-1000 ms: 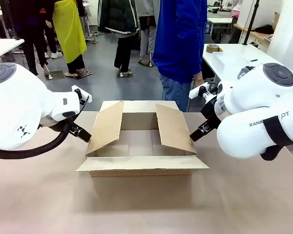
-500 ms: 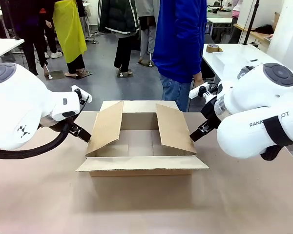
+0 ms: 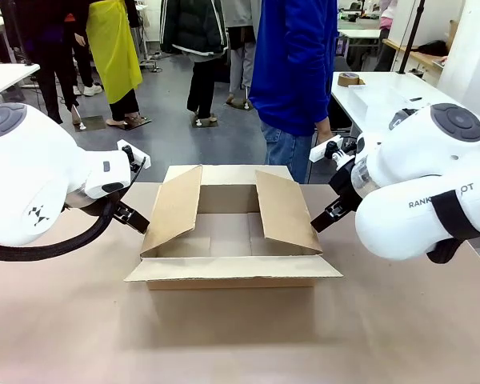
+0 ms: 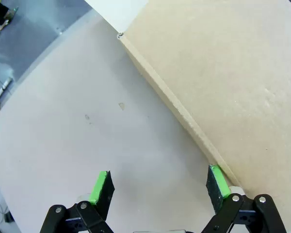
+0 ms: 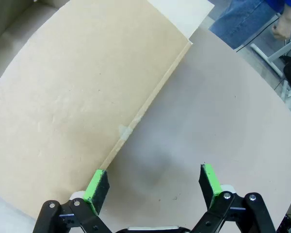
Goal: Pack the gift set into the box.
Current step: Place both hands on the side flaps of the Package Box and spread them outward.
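1. The left arm (image 3: 32,176) reaches in low at the left side of the box (image 3: 232,282).
2. The left gripper (image 4: 160,187) is spread wide, with one green pad just beside the box's left flap.
3. The right arm (image 3: 424,188) reaches in low at the box's right side.
4. The right gripper (image 5: 153,182) is spread wide too, with one pad by the right flap.

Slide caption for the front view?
Open left gripper and open right gripper flank the empty box; a person stands behind.
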Robot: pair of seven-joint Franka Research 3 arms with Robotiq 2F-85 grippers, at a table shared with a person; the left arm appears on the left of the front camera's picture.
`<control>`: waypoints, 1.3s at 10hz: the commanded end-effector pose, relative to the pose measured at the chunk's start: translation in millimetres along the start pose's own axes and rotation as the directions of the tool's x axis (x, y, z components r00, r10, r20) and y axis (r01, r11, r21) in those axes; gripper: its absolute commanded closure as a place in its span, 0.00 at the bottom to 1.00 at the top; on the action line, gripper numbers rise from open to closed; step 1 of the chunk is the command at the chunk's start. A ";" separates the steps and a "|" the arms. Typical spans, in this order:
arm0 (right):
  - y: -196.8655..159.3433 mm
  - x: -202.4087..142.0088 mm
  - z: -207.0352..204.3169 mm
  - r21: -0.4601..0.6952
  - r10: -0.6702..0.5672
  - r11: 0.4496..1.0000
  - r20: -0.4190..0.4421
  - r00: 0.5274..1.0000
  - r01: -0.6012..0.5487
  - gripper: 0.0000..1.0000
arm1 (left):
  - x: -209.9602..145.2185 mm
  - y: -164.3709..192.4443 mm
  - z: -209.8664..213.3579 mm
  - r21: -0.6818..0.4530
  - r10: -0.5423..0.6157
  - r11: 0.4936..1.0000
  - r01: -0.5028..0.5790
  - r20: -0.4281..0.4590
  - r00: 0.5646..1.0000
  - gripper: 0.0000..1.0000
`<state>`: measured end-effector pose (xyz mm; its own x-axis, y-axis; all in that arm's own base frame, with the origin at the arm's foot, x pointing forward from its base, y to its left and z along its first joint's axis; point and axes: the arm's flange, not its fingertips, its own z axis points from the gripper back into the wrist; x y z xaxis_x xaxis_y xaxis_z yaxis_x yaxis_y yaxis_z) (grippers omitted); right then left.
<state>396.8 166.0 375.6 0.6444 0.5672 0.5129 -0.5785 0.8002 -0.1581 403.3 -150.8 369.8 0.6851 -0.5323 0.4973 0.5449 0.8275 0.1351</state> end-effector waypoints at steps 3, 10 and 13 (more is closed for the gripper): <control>0.1 -0.1 0.0 0.000 0.000 1.000 0.000 1.000 0.000 0.00 | 0.3 -0.6 0.2 0.000 -0.002 1.000 0.002 0.001 1.000 0.00; -69.4 -34.9 163.7 0.248 -0.279 0.937 0.112 0.954 0.245 0.00 | -24.3 46.4 182.6 -0.180 0.251 0.955 -0.234 0.078 0.965 0.00; -70.8 -87.5 178.0 0.205 -0.290 0.944 0.142 0.947 0.258 0.00 | -12.5 50.8 194.4 -0.189 0.249 0.955 -0.228 0.094 0.964 0.00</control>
<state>330.5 29.1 539.9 0.7289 0.2345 0.6432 -0.4528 0.8697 0.1962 316.7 -45.9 549.0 0.7382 -0.2658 0.6201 0.4822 0.8507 -0.2094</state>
